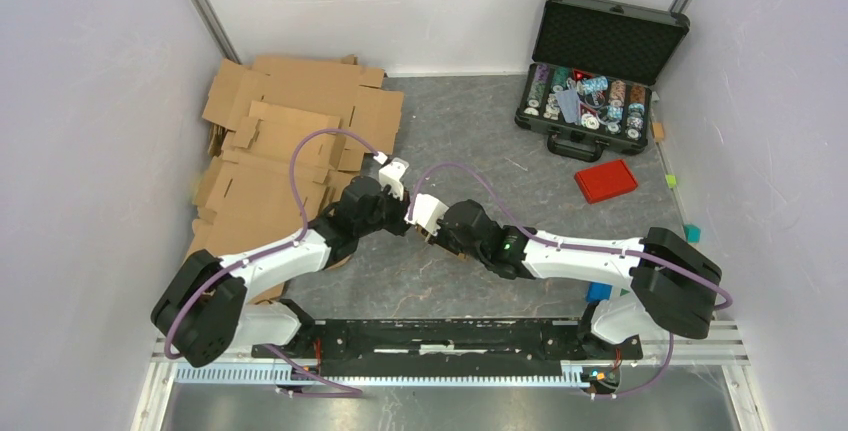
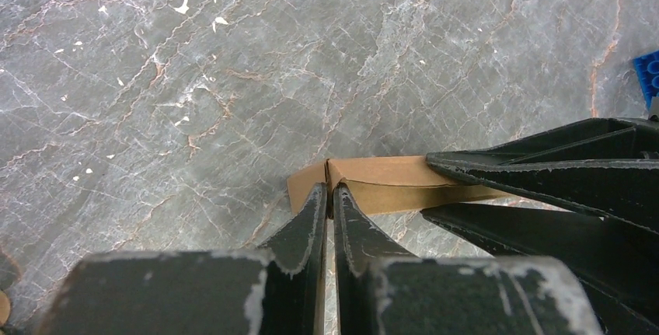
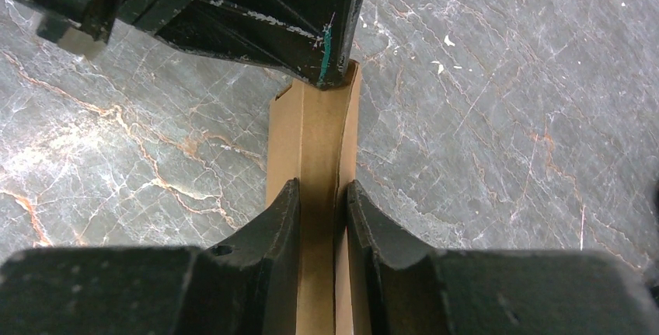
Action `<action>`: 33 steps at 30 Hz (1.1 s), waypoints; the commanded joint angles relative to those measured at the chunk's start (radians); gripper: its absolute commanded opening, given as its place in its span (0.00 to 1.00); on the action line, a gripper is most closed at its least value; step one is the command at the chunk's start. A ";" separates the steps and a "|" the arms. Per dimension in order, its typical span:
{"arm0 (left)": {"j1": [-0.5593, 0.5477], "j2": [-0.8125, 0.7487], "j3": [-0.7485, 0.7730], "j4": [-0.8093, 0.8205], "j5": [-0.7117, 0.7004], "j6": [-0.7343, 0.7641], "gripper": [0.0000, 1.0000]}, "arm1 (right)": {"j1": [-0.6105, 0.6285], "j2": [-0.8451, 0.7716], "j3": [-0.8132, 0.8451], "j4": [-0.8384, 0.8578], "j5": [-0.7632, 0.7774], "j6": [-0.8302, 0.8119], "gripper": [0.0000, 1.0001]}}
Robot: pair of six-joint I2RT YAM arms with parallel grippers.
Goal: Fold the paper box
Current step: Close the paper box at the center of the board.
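The paper box is a small brown cardboard piece held above the grey marble floor between both grippers. My left gripper is shut on one end of it, pinching a thin cardboard edge. My right gripper is shut on the other end of the box; a flap runs between its fingers. In the top view the two grippers meet tip to tip at the table's middle, and the box is almost hidden between them. The right gripper's fingers show in the left wrist view.
A pile of larger brown cardboard sheets lies at the back left. An open black case with chips stands at the back right, a red lid in front of it. A blue block lies near the right arm's base.
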 commanded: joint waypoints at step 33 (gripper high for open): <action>-0.035 -0.072 0.021 -0.094 -0.159 0.092 0.14 | -0.052 0.018 0.065 -0.095 -0.146 -0.089 0.22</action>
